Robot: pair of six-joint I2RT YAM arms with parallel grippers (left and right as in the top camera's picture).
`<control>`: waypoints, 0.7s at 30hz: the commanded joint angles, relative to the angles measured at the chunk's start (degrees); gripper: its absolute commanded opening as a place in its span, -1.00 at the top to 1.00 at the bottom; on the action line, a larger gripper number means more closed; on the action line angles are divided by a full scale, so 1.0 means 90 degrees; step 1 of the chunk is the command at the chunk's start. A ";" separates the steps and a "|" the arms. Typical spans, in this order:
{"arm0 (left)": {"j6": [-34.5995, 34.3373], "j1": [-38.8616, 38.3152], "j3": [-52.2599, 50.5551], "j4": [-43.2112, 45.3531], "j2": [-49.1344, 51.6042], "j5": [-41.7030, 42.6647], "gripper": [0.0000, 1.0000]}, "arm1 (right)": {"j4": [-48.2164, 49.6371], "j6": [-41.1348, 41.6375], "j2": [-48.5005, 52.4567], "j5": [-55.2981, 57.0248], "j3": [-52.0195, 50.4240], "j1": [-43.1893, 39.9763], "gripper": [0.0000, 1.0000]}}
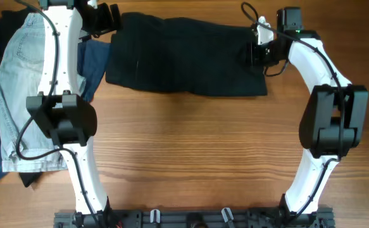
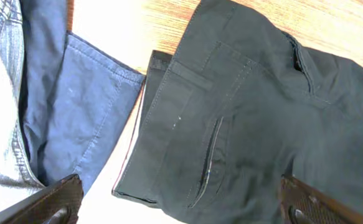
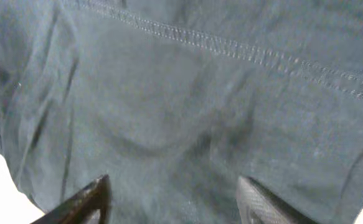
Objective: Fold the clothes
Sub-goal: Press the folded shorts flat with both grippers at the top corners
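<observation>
Fingers [image 2: 53, 202] of the left gripper [image 1: 111, 20] stand spread wide with nothing between them. In the left wrist view their dark tips show only at the 7 and 5 o'clock corners. The gripper hangs at about 11 o'clock on the brown wooden table [image 1: 184, 145], over the left end of the clothing.

At 9 o'clock lies a heap of clothes: pale, faded blue denim jeans [image 1: 16, 95], and just to their right a navy blue cotton garment [image 1: 97, 60]. The navy garment's hemmed edge lies just beside the black piece; I cannot tell whether they touch.

The task's piece, a pair of black cotton trousers [image 1: 184, 57], lies folded into a broad, flat band across 12 o'clock, running from one gripper to the other. The left wrist view shows a slit pocket [image 2: 209, 155] and stitched seams.

At 1 o'clock the right gripper [image 1: 255, 54] is over the right end of the trousers, close above the cloth. Its fingers [image 3: 84, 199] are likewise parted and clasp nothing. Whether the tips touch the fabric cannot be told. A stitched double seam [image 3: 231, 46] crosses that view.
</observation>
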 commanded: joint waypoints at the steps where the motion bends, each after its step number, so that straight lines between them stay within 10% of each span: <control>1: 0.0151 0.0017 -0.0017 -0.0019 0.0250 0.0170 -0.91 | 0.0362 0.0041 0.0126 -0.0107 -0.0328 0.0000 0.37; 2: 0.0148 0.0017 -0.0017 -0.0022 0.0287 0.0170 -0.85 | 0.0491 0.0168 0.0126 0.0034 -0.0435 0.0000 0.70; 12: 0.0146 0.0083 -0.0017 -0.0041 0.0622 0.0168 0.31 | 0.0947 0.0928 0.0141 0.1605 -0.0831 -0.0005 0.88; 21: 0.0146 0.0078 -0.0019 -0.0243 0.0631 0.0168 0.55 | 0.0748 0.1115 0.0809 0.1860 -0.0840 0.0019 0.82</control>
